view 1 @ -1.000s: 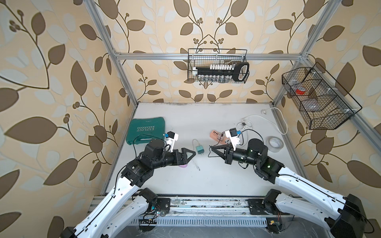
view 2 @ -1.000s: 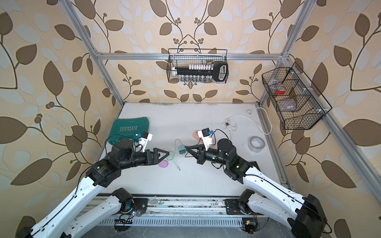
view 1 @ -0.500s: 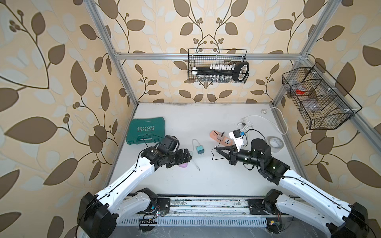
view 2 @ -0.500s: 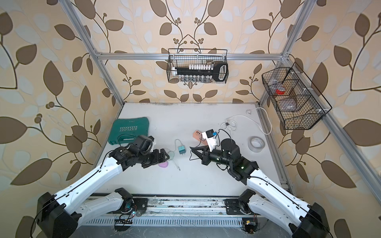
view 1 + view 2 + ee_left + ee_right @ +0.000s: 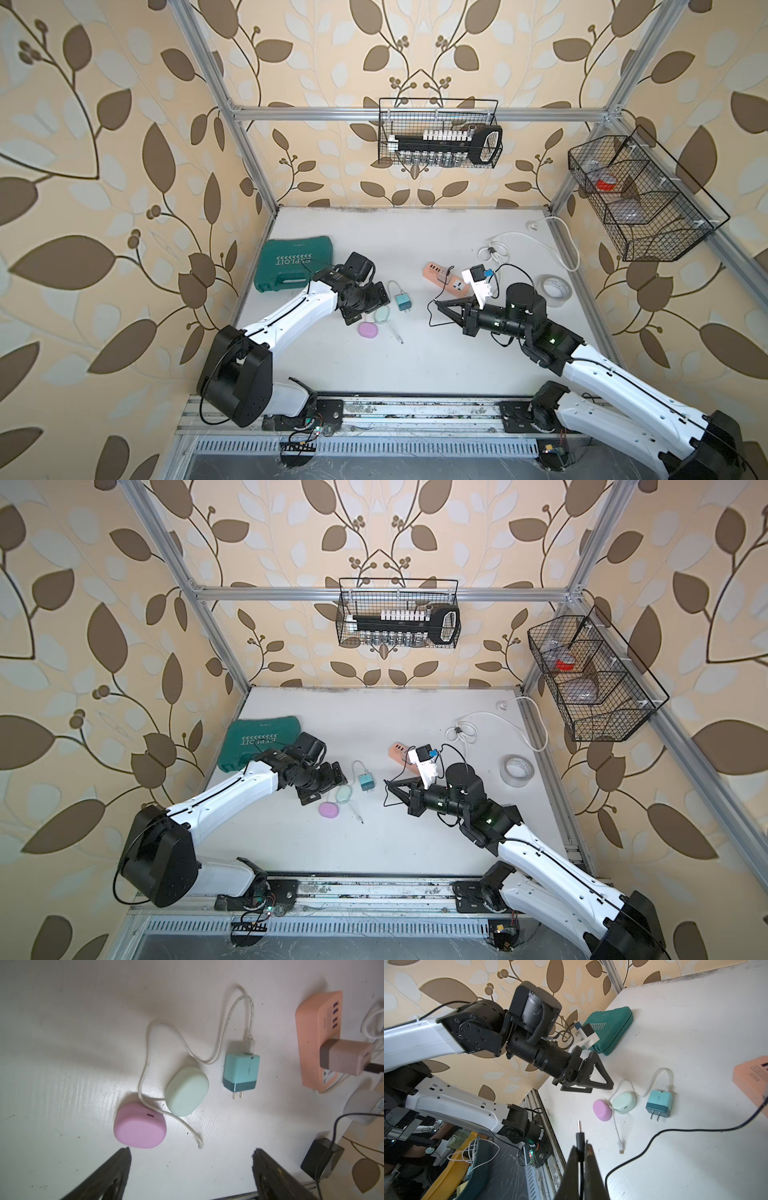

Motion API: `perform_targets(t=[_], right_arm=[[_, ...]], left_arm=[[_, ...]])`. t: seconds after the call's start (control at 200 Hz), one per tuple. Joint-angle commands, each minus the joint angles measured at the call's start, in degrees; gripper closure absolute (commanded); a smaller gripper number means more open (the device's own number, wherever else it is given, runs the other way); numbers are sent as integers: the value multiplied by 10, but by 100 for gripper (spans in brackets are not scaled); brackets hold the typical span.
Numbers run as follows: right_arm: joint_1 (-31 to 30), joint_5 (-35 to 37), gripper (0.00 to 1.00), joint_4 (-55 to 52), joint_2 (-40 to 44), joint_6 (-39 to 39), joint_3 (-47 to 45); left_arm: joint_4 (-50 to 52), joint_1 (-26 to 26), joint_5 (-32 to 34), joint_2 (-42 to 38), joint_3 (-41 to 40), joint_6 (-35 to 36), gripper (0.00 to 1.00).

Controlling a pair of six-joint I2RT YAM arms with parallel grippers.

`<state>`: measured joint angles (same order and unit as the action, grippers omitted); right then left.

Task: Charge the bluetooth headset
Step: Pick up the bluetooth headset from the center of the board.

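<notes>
Right gripper point(image 5: 580, 1148) was clamped on the black cable plug point(image 5: 580, 1135); left gripper point(image 5: 191, 1150) stood wide apart near the pink case point(image 5: 139, 1128).

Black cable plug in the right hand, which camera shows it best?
The right wrist view: the black cable plug sits close up, metal tip poking past the shut right hand. In both top views it is a dark speck; the left wrist view shows no clear plug.

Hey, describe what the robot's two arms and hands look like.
The left arm and right arm have white shells, black joints and black cables alongside. The left hand and right hand have black triangular open-frame fingers, each with a white camera bracket behind.
</notes>
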<state>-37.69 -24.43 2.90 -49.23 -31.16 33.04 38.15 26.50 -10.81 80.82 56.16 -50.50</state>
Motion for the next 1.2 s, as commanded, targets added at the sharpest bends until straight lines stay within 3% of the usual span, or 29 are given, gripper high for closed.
perform_targets(t=[0.0, 0.37, 0.73, 1.195], right_arm=[[2, -8, 95, 18, 9, -8, -10], [1, -12, 94, 29, 11, -10, -14], [1, -13, 94, 39, 10, -13, -16], [2, -12, 94, 41, 27, -17, -23]], left_arm=[[-18, -6, 11, 14, 31, -49, 6], [-76, -6, -3, 120, 35, -83, 7], [-91, 6, -20, 140, 4, -118, 7], [-63, 31, 12, 144, -1, -188, 5]])
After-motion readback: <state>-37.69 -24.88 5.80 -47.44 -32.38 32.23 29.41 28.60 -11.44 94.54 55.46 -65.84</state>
